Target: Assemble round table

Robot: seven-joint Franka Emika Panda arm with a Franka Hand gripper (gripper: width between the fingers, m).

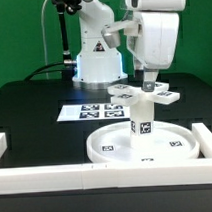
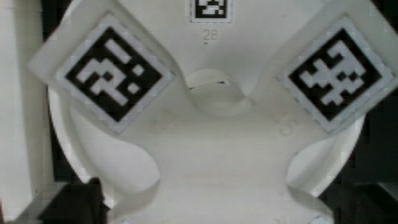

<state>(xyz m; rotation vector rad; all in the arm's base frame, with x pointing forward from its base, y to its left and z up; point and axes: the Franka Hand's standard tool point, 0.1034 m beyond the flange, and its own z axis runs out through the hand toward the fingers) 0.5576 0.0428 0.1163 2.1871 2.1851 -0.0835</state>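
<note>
Tool (image 1: 148, 84) grip unclear, at cross base (image 1: 144, 93); marker board (image 1: 92, 112) behind.

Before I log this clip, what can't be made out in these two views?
- Pincer state: in the exterior view the wrist housing and the cross base hide its fingertips; the wrist view doesn't settle it either.
- Joint between the leg and cross base: too small in the exterior view, covered by the base in the wrist view.
- Round disc: the near rail cuts off its front edge.
- Marker board: tags blurred.
</note>
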